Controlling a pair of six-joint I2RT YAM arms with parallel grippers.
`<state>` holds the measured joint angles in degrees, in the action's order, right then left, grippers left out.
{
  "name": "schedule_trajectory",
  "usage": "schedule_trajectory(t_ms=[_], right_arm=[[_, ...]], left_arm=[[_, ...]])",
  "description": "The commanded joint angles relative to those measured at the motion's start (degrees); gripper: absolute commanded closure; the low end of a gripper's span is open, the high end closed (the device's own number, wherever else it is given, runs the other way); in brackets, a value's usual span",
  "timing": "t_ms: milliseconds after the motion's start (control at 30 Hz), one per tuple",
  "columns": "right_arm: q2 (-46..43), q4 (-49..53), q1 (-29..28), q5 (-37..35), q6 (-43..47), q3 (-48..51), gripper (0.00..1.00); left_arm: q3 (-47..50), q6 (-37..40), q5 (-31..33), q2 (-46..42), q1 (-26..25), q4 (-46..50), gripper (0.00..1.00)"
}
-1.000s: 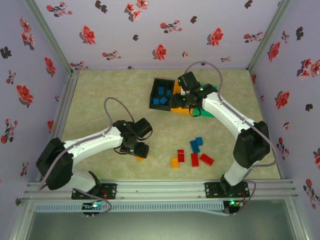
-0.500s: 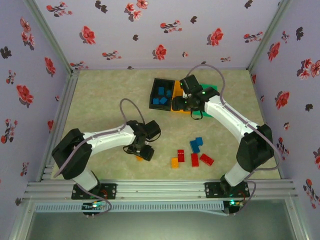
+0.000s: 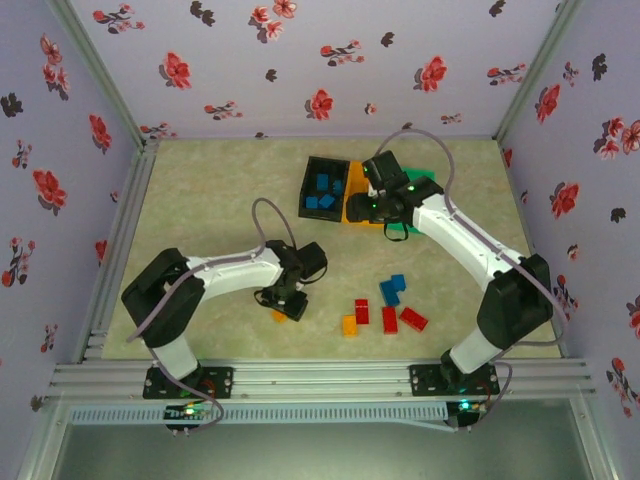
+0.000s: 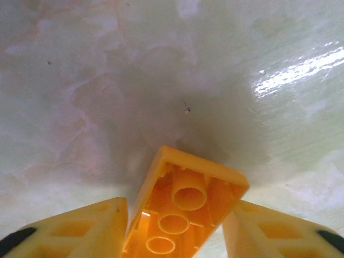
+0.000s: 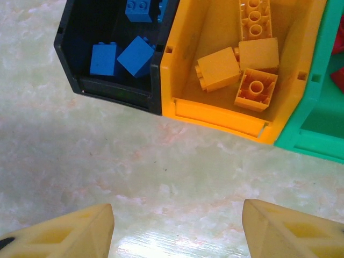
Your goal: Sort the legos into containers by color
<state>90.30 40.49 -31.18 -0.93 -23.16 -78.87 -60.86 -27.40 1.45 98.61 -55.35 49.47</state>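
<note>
1. Grip: the left gripper [image 3: 290, 303], lower centre of the top view, is closing on 1 orange brick [image 4: 185, 209] between its fingers [image 4: 80, 228]. In the left wrist view the brick sits at bottom centre, hollow underside toward the camera. It is not yet held and is slightly skewed.
2. Handling, as a judgement: the brick looks hard, stiff, light and smooth. It should not crush, but it could pivot or slip from a skewed pinch. The flat long walls near mid-length look like the best hold.
3. Loose bricks [image 3: 389, 319] lie on the table [image 3: 200, 200] to the right of that gripper, well apart from it: 1 orange, 3 red and some blue.
4. The right gripper [image 5: 174, 231], upper centre of the top view, has its fingers spread wide with nothing between them. It is over bare table just in front of the bins.
5. Farthest, along the top of the right wrist view:
   - The black bin [image 5: 115, 91] holds blue bricks [image 5: 105, 58].
   - The orange bin [image 5: 215, 115] holds orange ones, so it is likely the targeted brick's destination.
   - The green bin [image 5: 317, 145] is at the right edge.
</note>
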Motion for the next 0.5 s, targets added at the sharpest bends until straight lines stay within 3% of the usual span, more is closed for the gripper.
schedule_trajectory(t_ms=[0,233,467], right_arm=[[-1.8,0.5,-0.5,-1.7,-0.9,0.7,0.35],[-3.5,1.0,-0.4,-3.2,-0.9,1.7,0.35],[-8.0,1.8,0.3,-5.5,-1.5,5.6,0.34]], left_arm=[[-1.6,0.6,0.4,1.0,-0.3,1.3,0.56],[-2.9,0.7,1.4,1.8,-0.2,2.0,0.68],[-8.5,1.3,2.3,1.9,2.6,2.7,0.71]])
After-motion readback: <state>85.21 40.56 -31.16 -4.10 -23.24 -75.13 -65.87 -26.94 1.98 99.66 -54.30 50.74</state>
